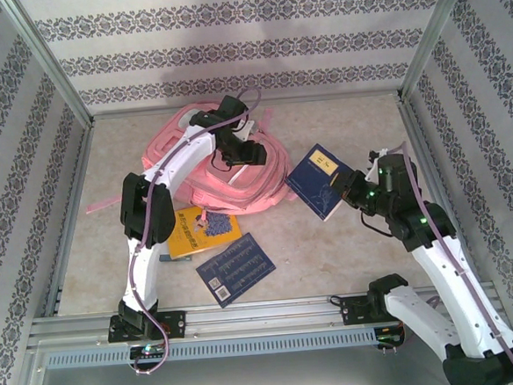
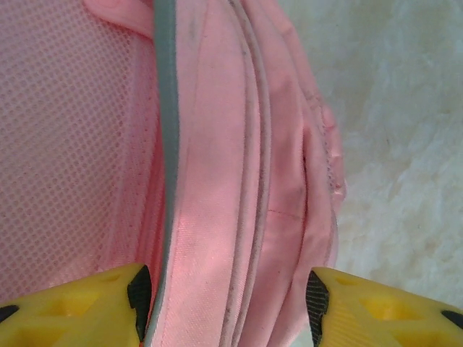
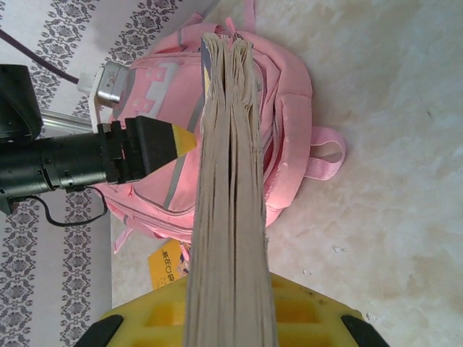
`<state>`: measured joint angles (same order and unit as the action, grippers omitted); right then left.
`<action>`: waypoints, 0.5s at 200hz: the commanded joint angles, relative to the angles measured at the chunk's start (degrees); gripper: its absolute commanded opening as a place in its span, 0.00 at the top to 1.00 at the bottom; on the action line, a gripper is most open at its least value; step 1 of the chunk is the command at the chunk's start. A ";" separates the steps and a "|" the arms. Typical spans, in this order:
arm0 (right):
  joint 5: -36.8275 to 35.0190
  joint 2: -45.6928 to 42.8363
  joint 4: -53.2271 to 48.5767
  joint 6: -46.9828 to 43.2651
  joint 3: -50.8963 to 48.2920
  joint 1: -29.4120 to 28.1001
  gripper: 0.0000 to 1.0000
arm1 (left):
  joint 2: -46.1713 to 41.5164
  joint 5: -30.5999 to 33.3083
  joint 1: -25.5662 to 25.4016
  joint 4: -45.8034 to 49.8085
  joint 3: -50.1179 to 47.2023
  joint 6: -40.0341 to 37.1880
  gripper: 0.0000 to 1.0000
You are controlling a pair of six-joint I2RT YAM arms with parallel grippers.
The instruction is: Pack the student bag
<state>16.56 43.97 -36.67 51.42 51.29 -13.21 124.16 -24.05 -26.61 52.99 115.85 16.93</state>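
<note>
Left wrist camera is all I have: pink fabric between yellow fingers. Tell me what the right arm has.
Observer: The right gripper is shut on a blue book, just right of the student bag.
Operator: Tell me what lies loose on the table.
Observer: A yellow book and a navy book lie flat on the table, on the near side of the bag.
Operator: Say where my gripper sits on the bag.
Observer: From the top camera, the left gripper is over the bag's right side.
</note>
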 commanded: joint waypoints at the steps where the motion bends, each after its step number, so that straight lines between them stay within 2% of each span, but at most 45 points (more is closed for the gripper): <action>1: 3.40 -0.90 1.57 0.22 -2.00 1.15 1.00 | 1.01 -2.25 -0.16 1.42 1.44 -2.11 0.42; 31: 4.36 -0.73 1.71 0.46 -2.85 1.63 1.00 | 2.05 -3.39 -0.26 -0.01 0.44 -1.52 0.52; 45: 4.53 -0.72 1.68 0.37 -2.86 1.94 1.00 | 2.78 -1.95 -0.29 -0.07 0.25 -1.03 0.53; 88: 5.15 -1.24 1.85 1.17 -2.72 1.79 1.00 | 3.25 12.62 -0.92 1.07 1.35 -0.97 0.53; 100: 5.25 -1.59 2.03 1.36 -3.09 1.46 1.00 | 3.76 13.75 -0.93 1.37 2.44 -1.20 0.60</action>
<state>20.18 43.62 -36.93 52.07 48.47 -11.73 127.07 -17.98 -27.16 52.97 115.98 16.53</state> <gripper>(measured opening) 0.137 0.448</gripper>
